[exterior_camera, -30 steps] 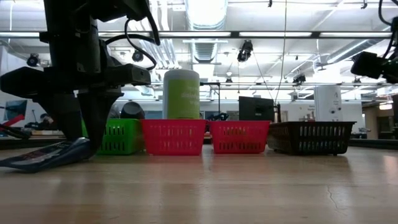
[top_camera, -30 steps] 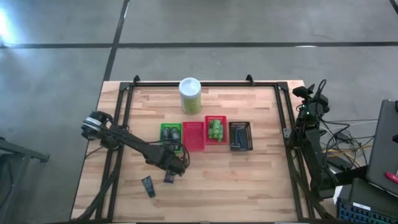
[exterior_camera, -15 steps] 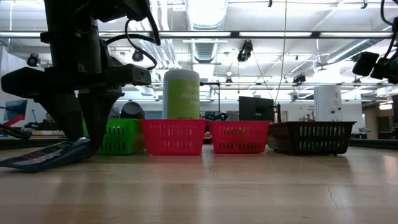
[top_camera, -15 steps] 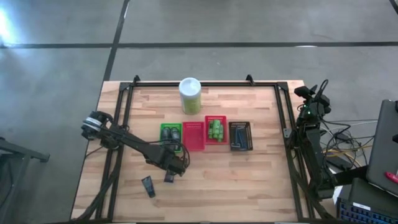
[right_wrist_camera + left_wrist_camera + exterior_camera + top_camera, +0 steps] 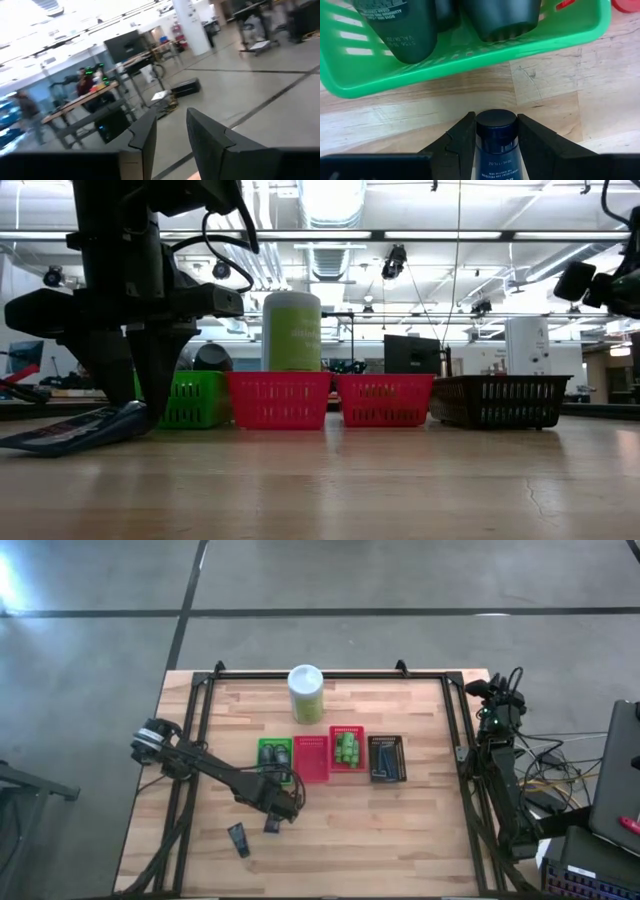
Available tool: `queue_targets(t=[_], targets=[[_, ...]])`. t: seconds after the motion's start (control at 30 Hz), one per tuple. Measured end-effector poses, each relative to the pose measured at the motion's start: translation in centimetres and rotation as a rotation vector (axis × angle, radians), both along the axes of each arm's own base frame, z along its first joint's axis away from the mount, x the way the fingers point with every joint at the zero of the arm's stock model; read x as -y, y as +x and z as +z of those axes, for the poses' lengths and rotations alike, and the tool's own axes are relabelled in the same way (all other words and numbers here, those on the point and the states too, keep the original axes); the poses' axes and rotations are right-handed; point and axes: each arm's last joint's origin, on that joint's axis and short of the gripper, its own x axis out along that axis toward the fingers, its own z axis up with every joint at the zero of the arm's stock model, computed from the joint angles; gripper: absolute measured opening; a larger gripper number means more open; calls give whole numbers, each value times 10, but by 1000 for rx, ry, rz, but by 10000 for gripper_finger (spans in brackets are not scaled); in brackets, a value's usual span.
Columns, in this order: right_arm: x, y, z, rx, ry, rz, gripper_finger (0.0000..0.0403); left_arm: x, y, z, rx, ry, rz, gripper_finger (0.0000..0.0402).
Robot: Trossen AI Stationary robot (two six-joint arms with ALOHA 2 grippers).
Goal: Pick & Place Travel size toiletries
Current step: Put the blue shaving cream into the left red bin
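Observation:
A small dark-blue tube [image 5: 495, 160] lies on the wood just near of the green basket [image 5: 445, 70], its cap toward the basket. My left gripper [image 5: 495, 119] stands over it, fingers down and shut on its cap end; the low view shows the same tube [image 5: 70, 430] flat on the table beside that gripper [image 5: 138, 412]. A second dark tube [image 5: 238, 838] lies loose near the table's near edge. Dark tubes [image 5: 405, 30] sit in the green basket, and green tubes [image 5: 347, 748] fill one red basket. My right gripper [image 5: 170, 140] is open, raised off the table's right edge. My left gripper pinches the dark-blue tube between its two fingers at the shoulder just behind the cap [image 5: 484, 145], one finger [image 5: 462, 142] on each side. The fingers come from above, pointing down, and lie across the tube. The tube's body rests on the table [image 5: 40, 438].
Four small baskets stand in a row mid-table: green [image 5: 275, 755], empty red [image 5: 312, 758], red with green tubes, and dark with razors [image 5: 386, 758]. A tall white-and-green canister [image 5: 306, 693] stands behind them. Bare wood lies along the table's near and right parts.
My right arm's raised wrist has swung a little toward the table's left. My left gripper and the tube have kept still.

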Motion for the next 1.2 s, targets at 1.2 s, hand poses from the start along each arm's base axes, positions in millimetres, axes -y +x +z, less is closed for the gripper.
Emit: queue_targets(t=[1.2], targets=[[0, 2, 5, -453, 81, 8, 74, -7, 3, 8, 18, -6, 12, 135]])
